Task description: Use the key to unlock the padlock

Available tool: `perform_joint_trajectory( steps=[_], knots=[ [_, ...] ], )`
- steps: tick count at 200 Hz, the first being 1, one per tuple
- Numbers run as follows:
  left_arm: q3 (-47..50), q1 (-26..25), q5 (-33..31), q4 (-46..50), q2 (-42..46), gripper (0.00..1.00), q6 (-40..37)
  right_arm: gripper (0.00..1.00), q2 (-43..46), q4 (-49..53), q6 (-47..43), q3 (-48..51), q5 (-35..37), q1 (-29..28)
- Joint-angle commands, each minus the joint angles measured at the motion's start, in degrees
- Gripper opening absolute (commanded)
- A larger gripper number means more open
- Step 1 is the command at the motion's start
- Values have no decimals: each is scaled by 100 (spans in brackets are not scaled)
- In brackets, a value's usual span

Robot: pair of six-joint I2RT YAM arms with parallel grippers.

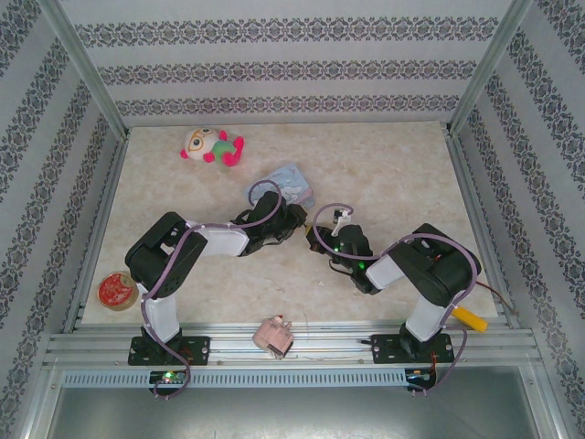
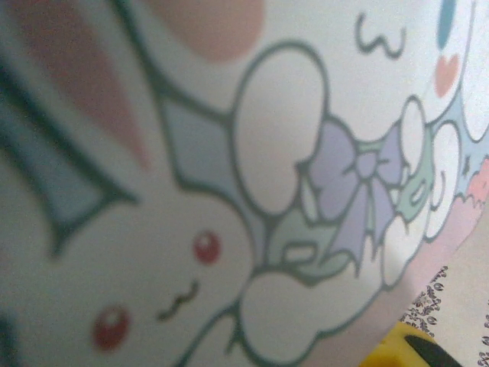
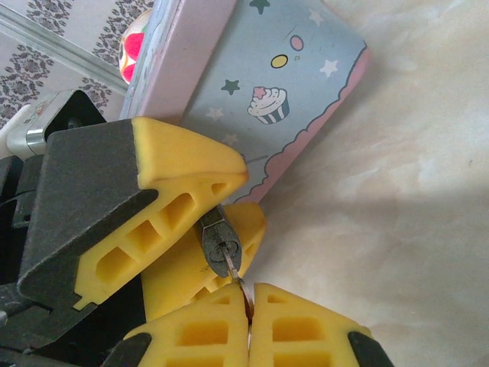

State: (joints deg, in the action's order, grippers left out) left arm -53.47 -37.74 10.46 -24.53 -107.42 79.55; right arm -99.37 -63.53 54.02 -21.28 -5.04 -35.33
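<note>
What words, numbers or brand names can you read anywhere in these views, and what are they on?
None can be read.
On the pale blue rectangular cartoon tin: drawings only, a cupcake, stars, a rabbit with a bow; no words.
On the round red object: pale marks, too small to read.
On the small dark metal padlock and the thin silvery key in its keyhole: nothing legible.
</note>
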Motion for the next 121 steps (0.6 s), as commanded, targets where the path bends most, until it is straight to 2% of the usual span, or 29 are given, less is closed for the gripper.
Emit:
perform_joint_trajectory(
  steps=[1, 66, 121],
  knots=[
    [236, -58, 855, 502, -316, 0, 663, 0, 76, -116, 175, -131, 84, 132],
    [232, -58, 871, 467, -324, 0, 661, 0, -88, -131, 973, -109, -139, 359],
    [250, -58, 880, 450, -324, 0, 665, 0, -162, -125, 1248, -276, -337, 416]
  ],
)
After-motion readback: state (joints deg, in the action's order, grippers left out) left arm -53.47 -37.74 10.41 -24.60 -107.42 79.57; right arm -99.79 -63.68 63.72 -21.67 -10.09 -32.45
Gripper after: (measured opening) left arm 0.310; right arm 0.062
